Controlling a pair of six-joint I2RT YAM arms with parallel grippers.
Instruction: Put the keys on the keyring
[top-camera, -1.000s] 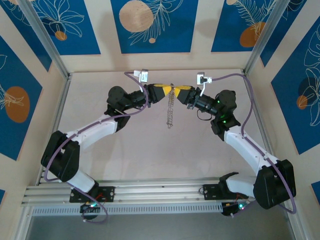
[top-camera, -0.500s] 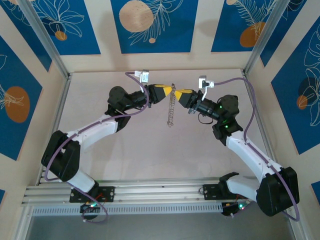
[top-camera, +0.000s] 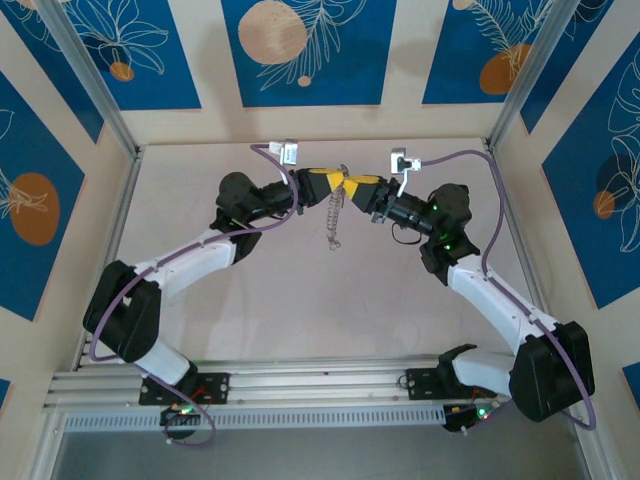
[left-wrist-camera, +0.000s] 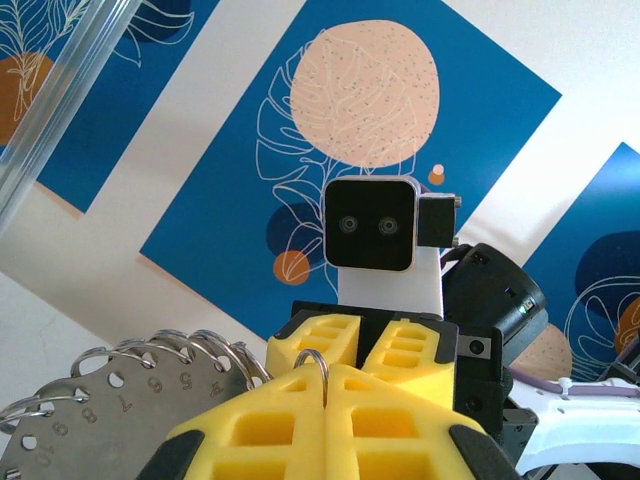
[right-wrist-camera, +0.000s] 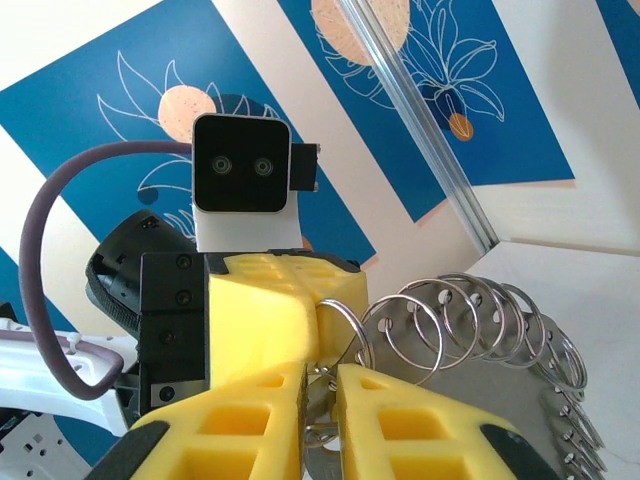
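Beige surface (top-camera: 250, 300). Left arm (top-camera: 200, 255) and right arm (top-camera: 490, 295) both reach toward the middle of its far edge, hands tip to tip, raised off the surface.

Left hand (top-camera: 335, 183): yellow pads (left-wrist-camera: 270, 430) pressed together, clamped on the keyring (top-camera: 333, 222). The left wrist view has a thin wire loop (left-wrist-camera: 313, 362) poking up out of the seam between them.

Right hand (top-camera: 358, 186): narrow slit between its pads, with ring wire sitting in the slit in the right wrist view. Can't tell if it's pinching the wire or just sitting around it.

The keyring hangs from where the hands meet as a floppy grey strand running back toward the centre of the surface, lower end kinked. Can't tell if that end touches down. Close up it's a row of split rings (right-wrist-camera: 440, 315) strung along a flat grey perforated tag (left-wrist-camera: 100, 415) with stamped digits. The key is too small to pick out, so can't say whether one is on.

My read of the step: a two-handed hold, presenting one coil so a key can be threaded. Can't tell whether the threading is done yet.

Next move needs:
- a firm left clamp so the ring can't rotate
- a definite right grip on one coil only, not its neighbours
- short, aligned motion

Risks: the strand swings, or the wire slips out of the foam.
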